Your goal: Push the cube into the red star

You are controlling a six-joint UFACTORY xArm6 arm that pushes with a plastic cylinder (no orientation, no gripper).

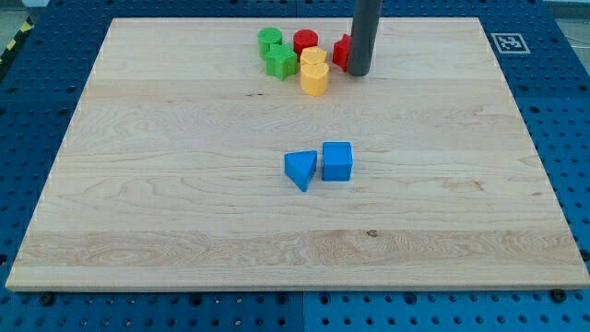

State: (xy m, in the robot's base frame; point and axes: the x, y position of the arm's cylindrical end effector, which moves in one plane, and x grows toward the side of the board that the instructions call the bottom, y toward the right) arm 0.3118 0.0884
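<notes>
Wooden board (pixel 184 184): my tip (pixel 359 73) upright, touching red star (pixel 341 53).

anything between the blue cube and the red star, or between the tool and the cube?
Nothing visible on either line. My tip sits at the view's top against the red star. The blue cube lies mid-board, touching the blue triangle on its left. Bare wood between.

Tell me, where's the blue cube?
The blue cube sits near the board's middle, touching or almost touching the blue triangle on its left, well below my tip.
</notes>
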